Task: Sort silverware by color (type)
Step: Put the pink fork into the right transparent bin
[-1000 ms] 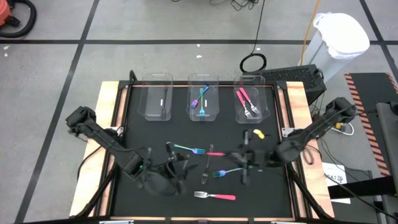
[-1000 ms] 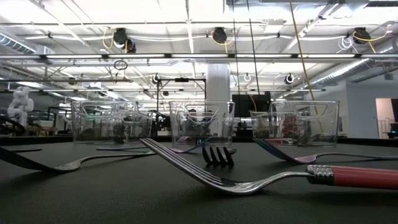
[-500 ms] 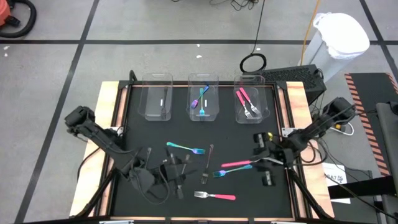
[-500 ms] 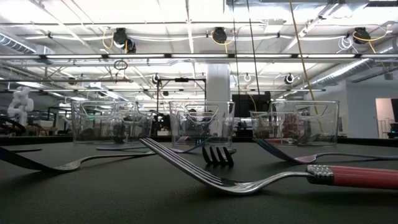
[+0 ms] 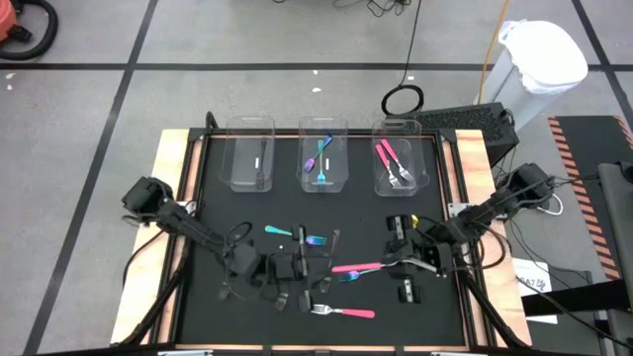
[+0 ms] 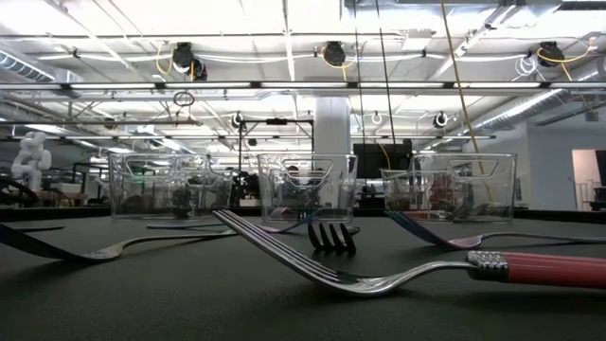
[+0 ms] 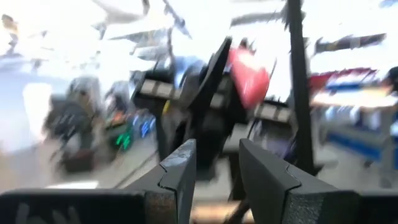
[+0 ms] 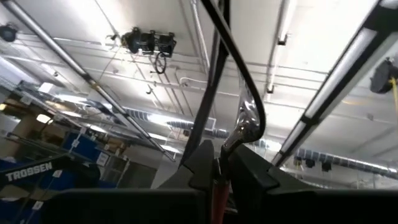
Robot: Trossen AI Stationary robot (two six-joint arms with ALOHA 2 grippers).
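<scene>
My right gripper (image 5: pixel 388 264) hangs over the table's right half, shut on a pink-handled fork (image 5: pixel 358 267). My left gripper (image 5: pixel 297 265) is over the table's middle left. In the blurred left wrist view its fingers (image 7: pixel 180 168) stand apart, and nothing shows between them. A teal fork (image 5: pixel 292 234), a dark fork (image 5: pixel 334 247), another teal-handled fork (image 5: pixel 346 278) and a pink fork (image 5: pixel 341 311) lie flat on the black mat. At the far edge stand three clear bins. The middle bin (image 5: pixel 323 176) holds teal and blue forks, the right bin (image 5: pixel 399 180) pink ones. My right gripper pinches the pink-handled fork between its two fingers. In the right wrist view a strip of pink (image 8: pixel 215 190) shows between them, and the silver metal part (image 8: pixel 244 121) rises past the fingertips. The fingers slant upward toward the table's left. The fork is lifted clear of the table.
The left bin (image 5: pixel 249 178) holds one dark piece. A raised wooden frame (image 5: pixel 178 198) borders the mat. In the low view the near pink fork (image 6: pixel 540 269) and dark tines (image 6: pixel 331 237) lie in front of the bins. A white waste bin (image 5: pixel 539 59) stands beyond the far right corner.
My right gripper has drawn back toward the table's right edge with the pink fork, lifting it off the mat. It has then come partway back left, tipping its fingers upward. My left gripper has moved toward the table's right and tipped up from pointing down.
</scene>
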